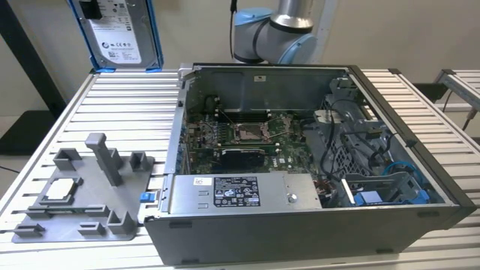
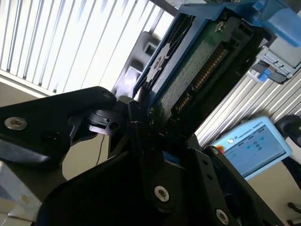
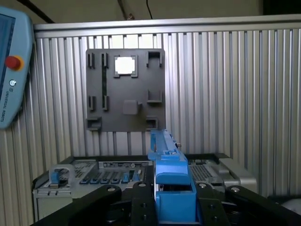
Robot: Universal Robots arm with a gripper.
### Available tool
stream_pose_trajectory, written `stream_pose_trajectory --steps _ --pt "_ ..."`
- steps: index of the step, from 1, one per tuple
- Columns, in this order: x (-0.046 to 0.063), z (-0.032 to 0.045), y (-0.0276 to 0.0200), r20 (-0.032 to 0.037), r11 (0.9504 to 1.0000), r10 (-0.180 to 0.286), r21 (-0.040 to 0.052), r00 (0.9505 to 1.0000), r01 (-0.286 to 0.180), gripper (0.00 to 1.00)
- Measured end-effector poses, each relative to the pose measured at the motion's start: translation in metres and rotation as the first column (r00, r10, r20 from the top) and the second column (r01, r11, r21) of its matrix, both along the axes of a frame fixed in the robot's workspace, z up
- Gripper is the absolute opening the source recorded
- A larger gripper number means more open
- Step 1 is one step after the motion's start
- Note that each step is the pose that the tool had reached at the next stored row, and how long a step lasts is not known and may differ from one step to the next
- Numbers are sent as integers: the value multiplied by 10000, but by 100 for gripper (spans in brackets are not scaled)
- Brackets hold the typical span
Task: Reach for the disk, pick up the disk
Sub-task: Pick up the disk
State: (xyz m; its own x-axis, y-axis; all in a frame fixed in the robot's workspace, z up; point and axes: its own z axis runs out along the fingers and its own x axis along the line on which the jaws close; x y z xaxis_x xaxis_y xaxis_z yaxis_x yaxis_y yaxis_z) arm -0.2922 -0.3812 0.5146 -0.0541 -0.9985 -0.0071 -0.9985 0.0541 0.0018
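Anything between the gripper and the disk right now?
Nothing visible. In the first wrist view the gripper grips the disk by its blue frame; in the exterior view the disk is upright at the table's far end, apart from the computer case.

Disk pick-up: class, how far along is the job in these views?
Reaching looks done: the gripper is shut on the disk, black fingers either side of its blue frame in the first wrist view. Lifting looks done too: in the exterior view the disk is held upright, seemingly off the table, away from the grey fixture and the open computer case. Nothing appears left.
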Motion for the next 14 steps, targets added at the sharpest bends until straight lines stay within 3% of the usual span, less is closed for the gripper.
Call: stream_pose_trajectory --steps 14 --pt "243 0 0 0 10000 0 0 10000 0 0"
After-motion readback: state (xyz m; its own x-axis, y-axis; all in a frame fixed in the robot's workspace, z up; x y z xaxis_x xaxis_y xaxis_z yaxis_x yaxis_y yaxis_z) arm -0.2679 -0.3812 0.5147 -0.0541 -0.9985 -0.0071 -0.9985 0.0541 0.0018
